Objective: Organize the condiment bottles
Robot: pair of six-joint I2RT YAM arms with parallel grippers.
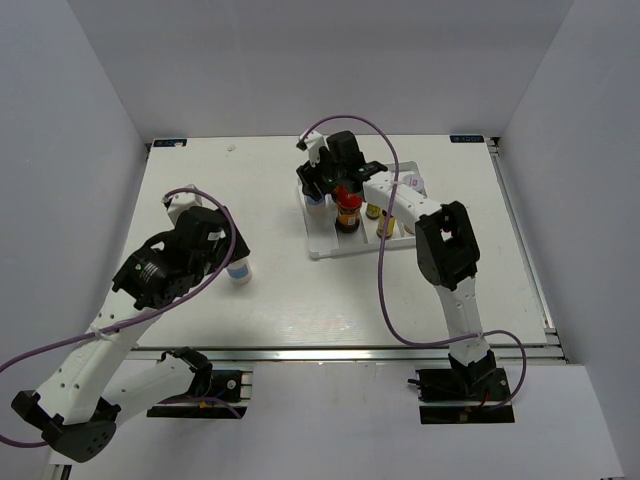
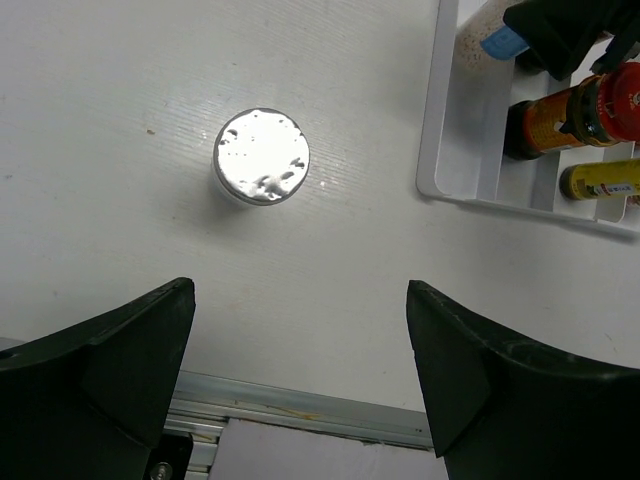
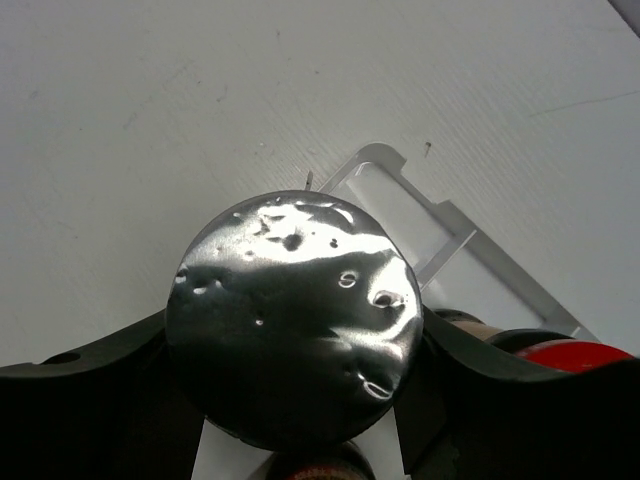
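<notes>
The left arm is folded low over the near-left part of the desk point(image 1: 260, 215), with its wrist tipped so the camera looks down at a slant. The left end effector point(image 2: 298, 300) has its two dark fingers point(image 2: 130, 350) wide apart, with nothing between them. One silver-capped shaker point(image 2: 262, 155) stands upright on the desk just ahead of the fingertips. It is slightly toward the left finger and touches neither.

The right arm reaches forward with its elbow raised, its forearm angled leftward over the white tray point(image 1: 322, 250). The right end effector point(image 3: 295, 345) is clamped on the second shaker point(image 3: 290, 290). Its dented silver cap fills the wrist view, with a finger pressed against each side. Whether this shaker rests on the tray floor cannot be told.

A strip of blue label point(image 2: 500, 42) shows below that end effector, but no letters can be read. Just beside the end effector, inside the tray, stands a red-lidded jar point(image 1: 347, 210) with an orange-brown label, its print too small to read. A yellow bottle point(image 2: 600, 182) sits in the next compartment beyond it.
</notes>
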